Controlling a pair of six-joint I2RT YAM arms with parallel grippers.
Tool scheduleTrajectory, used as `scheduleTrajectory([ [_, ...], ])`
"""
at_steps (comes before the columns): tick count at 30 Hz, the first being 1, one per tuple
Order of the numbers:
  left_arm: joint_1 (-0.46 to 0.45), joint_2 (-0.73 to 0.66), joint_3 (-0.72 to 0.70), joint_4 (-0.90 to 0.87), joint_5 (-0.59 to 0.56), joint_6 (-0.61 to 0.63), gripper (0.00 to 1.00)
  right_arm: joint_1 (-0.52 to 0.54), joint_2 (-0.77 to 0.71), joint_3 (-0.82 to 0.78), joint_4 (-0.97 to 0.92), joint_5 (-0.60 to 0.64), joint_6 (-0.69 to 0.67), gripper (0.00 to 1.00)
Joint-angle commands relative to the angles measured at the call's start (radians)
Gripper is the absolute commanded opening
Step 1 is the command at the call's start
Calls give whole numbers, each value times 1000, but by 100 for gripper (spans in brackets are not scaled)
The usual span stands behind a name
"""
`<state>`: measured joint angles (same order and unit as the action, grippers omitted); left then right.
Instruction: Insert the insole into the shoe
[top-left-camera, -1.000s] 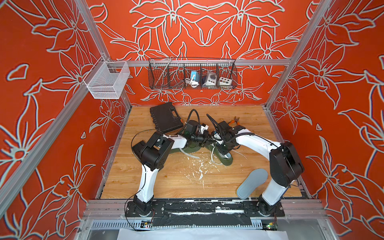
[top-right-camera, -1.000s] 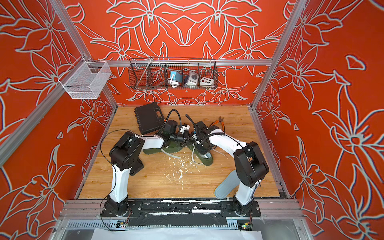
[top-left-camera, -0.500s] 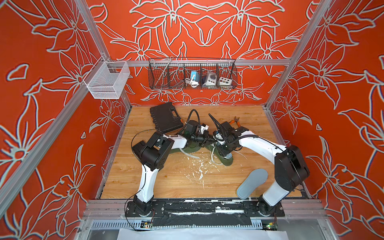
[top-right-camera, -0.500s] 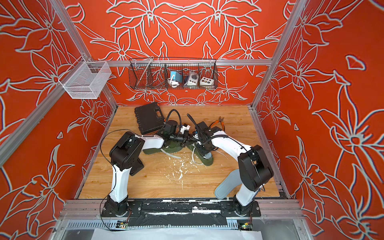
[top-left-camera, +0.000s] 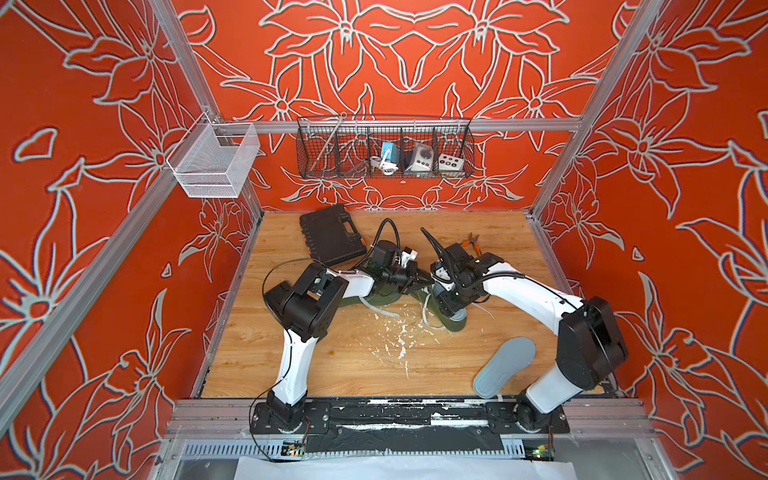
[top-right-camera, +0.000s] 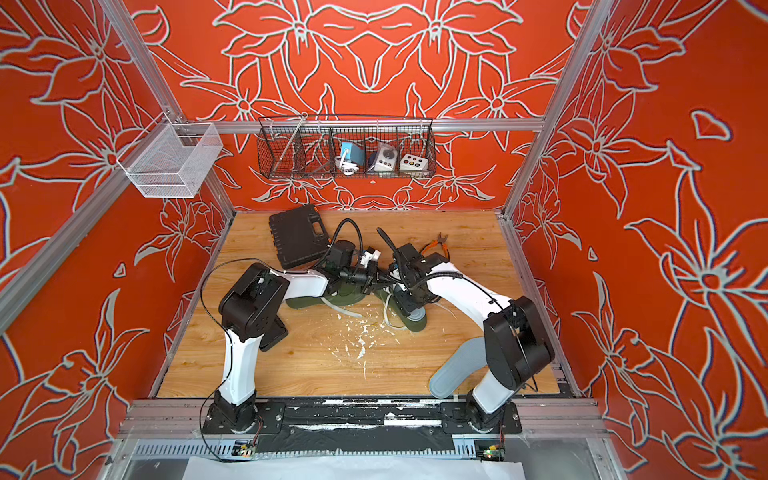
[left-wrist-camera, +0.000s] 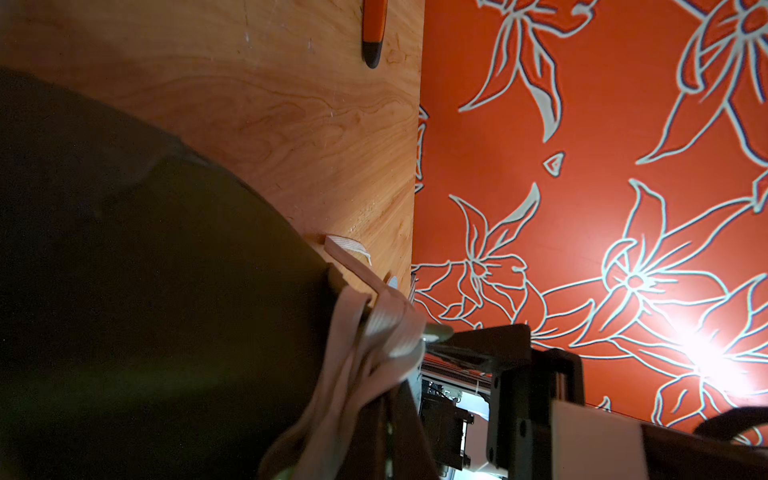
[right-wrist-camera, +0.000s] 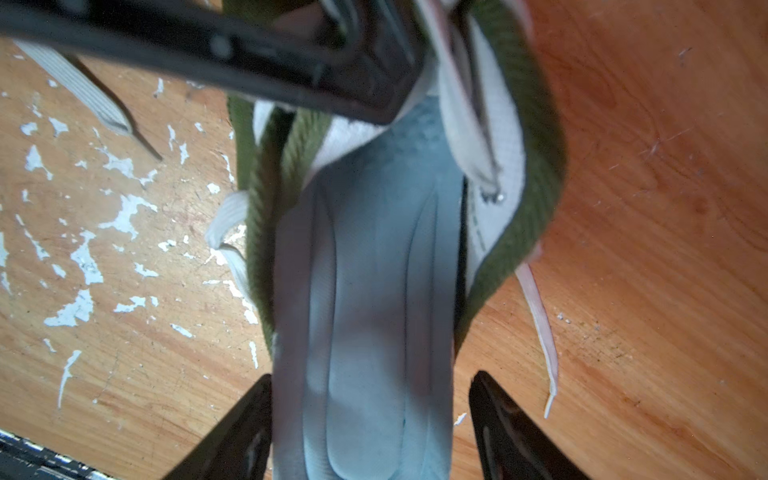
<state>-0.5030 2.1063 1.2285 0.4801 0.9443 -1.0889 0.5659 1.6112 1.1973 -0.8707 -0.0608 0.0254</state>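
Wood-grain tabletop (top-left-camera: 332, 365) fills the floor of the cell in both top views. Just right of centre on it lies an olive-green canvas shoe (top-left-camera: 455, 326), with a pale grey foam insole (right-wrist-camera: 365, 291) lying in its opening. At the lower right a second grey insole (top-left-camera: 505, 365) lies flat, well apart. The right gripper (right-wrist-camera: 372, 376) stands spread wide astride the first insole. The left gripper (top-left-camera: 420, 283) is pinched closed at the shoe's upper end, on what I cannot tell.

shoe (left-wrist-camera: 145, 291): olive, close up | laces (left-wrist-camera: 386, 328): bunched against it | orange handle (left-wrist-camera: 374, 29): lying on table (left-wrist-camera: 270, 108)
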Motion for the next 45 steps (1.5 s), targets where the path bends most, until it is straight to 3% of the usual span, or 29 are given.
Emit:
scheduleTrajectory([
  [1,1,-46,3,22,30,13,0,-2,-44,-4,-46,12,5,76],
  [17,1,-43,12,13,31,17,0,-1,-28,-37,-69,-24,-8,69],
  [25,1,-43,20,-2,30,24,0,-1,-2,-13,-53,-17,-21,41],
  [33,1,-46,17,-1,31,25,0,-4,54,-10,-2,-16,-27,31],
  [45,1,-48,-4,20,32,15,0,-26,122,-20,92,6,-2,25],
])
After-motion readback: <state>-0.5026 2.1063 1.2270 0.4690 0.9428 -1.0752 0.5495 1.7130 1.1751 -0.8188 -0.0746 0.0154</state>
